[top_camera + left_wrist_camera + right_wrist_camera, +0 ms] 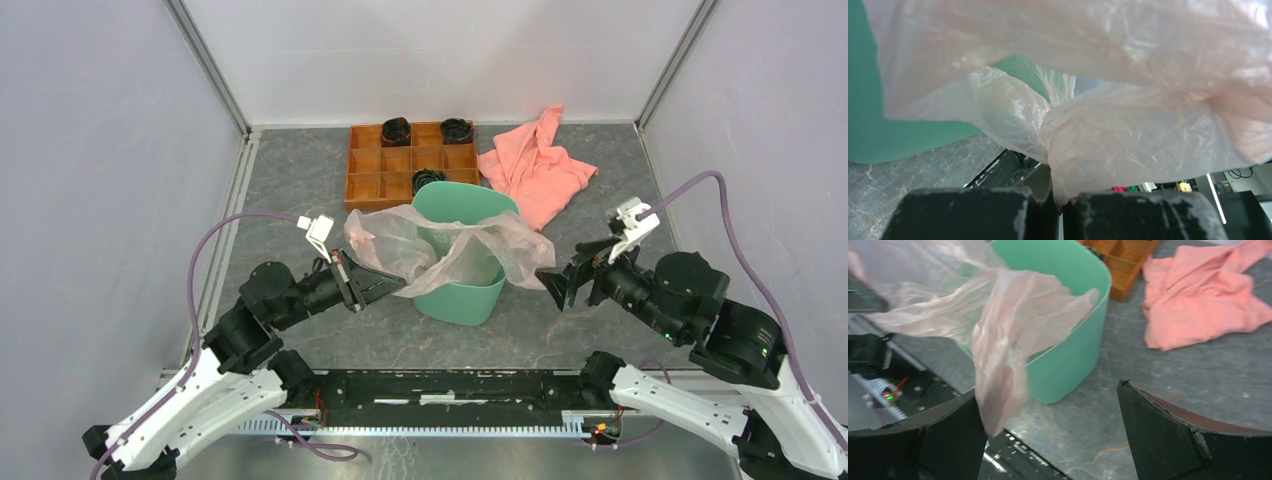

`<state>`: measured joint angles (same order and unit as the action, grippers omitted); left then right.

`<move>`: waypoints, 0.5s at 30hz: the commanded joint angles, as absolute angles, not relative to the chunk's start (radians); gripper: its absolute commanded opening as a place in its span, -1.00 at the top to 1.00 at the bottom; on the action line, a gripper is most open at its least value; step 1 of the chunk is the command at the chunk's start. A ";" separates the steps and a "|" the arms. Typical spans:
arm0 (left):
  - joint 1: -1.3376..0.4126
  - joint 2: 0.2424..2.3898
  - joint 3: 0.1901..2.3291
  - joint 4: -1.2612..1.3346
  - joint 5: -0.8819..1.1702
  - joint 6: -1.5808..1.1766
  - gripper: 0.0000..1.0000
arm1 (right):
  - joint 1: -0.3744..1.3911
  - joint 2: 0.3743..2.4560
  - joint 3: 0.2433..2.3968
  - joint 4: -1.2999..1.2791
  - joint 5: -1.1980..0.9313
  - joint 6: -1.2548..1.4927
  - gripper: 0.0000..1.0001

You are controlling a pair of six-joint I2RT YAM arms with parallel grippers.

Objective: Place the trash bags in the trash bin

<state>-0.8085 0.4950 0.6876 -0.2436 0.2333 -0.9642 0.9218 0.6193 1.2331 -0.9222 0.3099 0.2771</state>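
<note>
Wrist view alone shows the left gripper (1060,209) clamped on the trash bag (1128,135); overhead, it drapes the trash bin (460,300); the right gripper (1048,388) gapes empty.

The trash bin (460,295) stands in the middle of the table (290,180), with the trash bag (395,240) lying over its rim, partly inside. Just behind the bin is the tray (362,203); the towel (535,170) lies right of the tray.
</note>
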 commanded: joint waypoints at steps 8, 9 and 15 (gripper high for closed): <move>-0.810 0.483 0.675 -0.168 0.234 -0.984 0.96 | 0.922 0.487 1.026 -0.619 -0.087 0.574 -0.96; -0.810 0.488 0.675 -0.168 0.237 -0.983 0.96 | 0.922 0.478 0.988 -0.574 -0.084 0.593 -0.96; -0.810 0.477 0.650 -0.151 0.237 -1.005 0.96 | 0.922 0.474 0.845 -0.291 0.141 0.666 -0.96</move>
<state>-0.8085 0.4877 0.6685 -0.2050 0.2379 -0.9653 0.9218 0.4740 0.8703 -0.5461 0.0055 0.5911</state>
